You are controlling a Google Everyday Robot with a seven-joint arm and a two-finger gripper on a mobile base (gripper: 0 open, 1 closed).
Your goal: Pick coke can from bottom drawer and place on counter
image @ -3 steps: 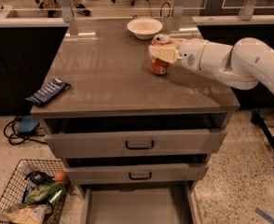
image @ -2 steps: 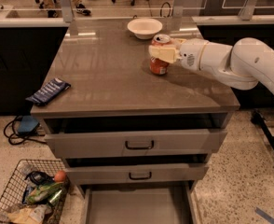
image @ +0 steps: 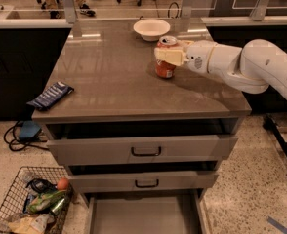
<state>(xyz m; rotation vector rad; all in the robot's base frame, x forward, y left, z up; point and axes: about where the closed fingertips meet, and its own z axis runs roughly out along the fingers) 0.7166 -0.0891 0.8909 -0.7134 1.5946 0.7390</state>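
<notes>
The red coke can (image: 165, 68) with a silver top stands upright on the glossy grey-brown counter (image: 119, 77), right of centre. My gripper (image: 167, 56) reaches in from the right on the white arm, and its pale fingers (image: 170, 57) are open around the can's upper part. The bottom drawer (image: 143, 216) is pulled out at the foot of the cabinet and its flat grey floor shows nothing on it.
A white bowl (image: 151, 29) sits at the counter's back, just behind the can. A dark blue packet (image: 51, 95) lies at the counter's left front edge. Two upper drawer fronts stand slightly out. A wire basket (image: 31, 208) of items, with an orange fruit, stands on the floor at left.
</notes>
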